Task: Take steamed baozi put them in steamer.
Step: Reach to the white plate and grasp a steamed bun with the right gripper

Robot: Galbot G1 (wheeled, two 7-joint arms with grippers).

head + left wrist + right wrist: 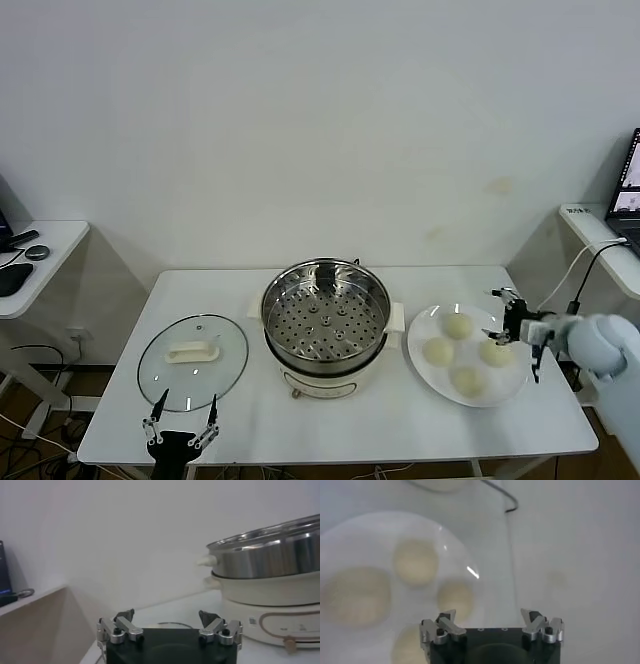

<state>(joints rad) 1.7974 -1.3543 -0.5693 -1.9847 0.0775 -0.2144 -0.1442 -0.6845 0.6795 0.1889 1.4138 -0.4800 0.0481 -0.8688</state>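
Four baozi (463, 351) lie on the plate (424, 326) at the right of the table (230, 290), none yet in the steamer (326, 320), whose perforated tray is bare; the steamer stands mid-table, just beside the plate, and the glass lid (193, 361) lies flat to its left. The right end effector (507, 319) hangs over the plate's far right edge, near the rightmost bun, with its fingers spread wide and nothing between them; in the right wrist view it (492, 623) looks down on the plate (350, 540) with the buns (415, 561) off to one side of its open jaws, so it is not yet lined up over any of them. The left end effector (181, 425) sits parked at the near table edge just before the lid, also wide and empty, and the left wrist view shows it (167, 625) level with the table, facing the back wall, with the steamer (265, 555) off to its right. The step in hand looks like the approach for the first pick. The next move would call for shifting the right end effector inward until a bun sits between the fingers, lowering, and closing gently, since a soft bun may dent or slip, then lifting clear of the plate and carrying it over the steamer rim
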